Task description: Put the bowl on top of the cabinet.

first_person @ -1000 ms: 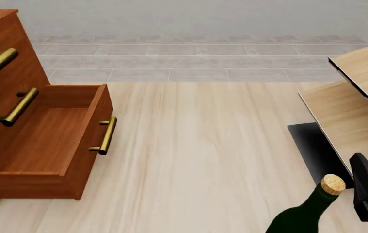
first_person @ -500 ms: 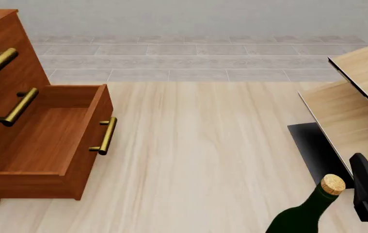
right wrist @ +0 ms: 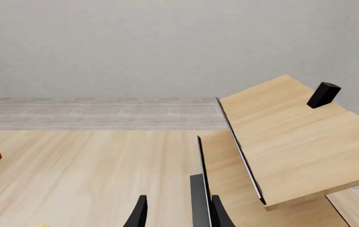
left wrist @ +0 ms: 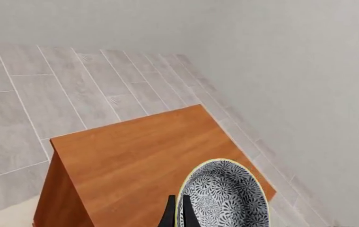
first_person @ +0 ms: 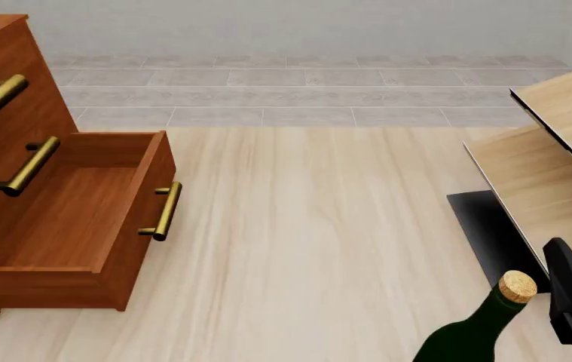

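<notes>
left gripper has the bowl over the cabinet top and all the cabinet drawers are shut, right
Not quite. The left gripper does hold the bowl over the cabinet top, as the left wrist view shows, but the drawers are not all shut: the front view shows the lower drawer pulled open.

Simulated home room: wooden cabinet (first_person: pixel 24 188), wine bottle (first_person: pixel 472 328) (corked), tiled floor (first_person: pixel 306 94), pale table (first_person: pixel 306 241).
</notes>
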{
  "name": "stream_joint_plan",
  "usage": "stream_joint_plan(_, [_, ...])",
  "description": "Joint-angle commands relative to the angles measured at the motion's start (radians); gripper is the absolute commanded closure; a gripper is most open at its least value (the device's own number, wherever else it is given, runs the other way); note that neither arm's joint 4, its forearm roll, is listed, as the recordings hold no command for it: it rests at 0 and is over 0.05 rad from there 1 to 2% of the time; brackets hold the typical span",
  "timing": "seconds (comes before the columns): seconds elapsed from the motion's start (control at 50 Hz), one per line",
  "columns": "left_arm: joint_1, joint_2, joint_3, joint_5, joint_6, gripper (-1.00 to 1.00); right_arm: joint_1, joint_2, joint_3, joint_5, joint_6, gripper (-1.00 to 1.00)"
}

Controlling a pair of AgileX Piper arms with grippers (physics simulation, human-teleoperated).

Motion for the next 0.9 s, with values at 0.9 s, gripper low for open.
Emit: stream_joint_plan(0.9, [0.051, 0.055, 0.046, -0.101, 0.059, 1.00, 0.000, 0.000, 0.000, 0.000, 0.000, -1.00])
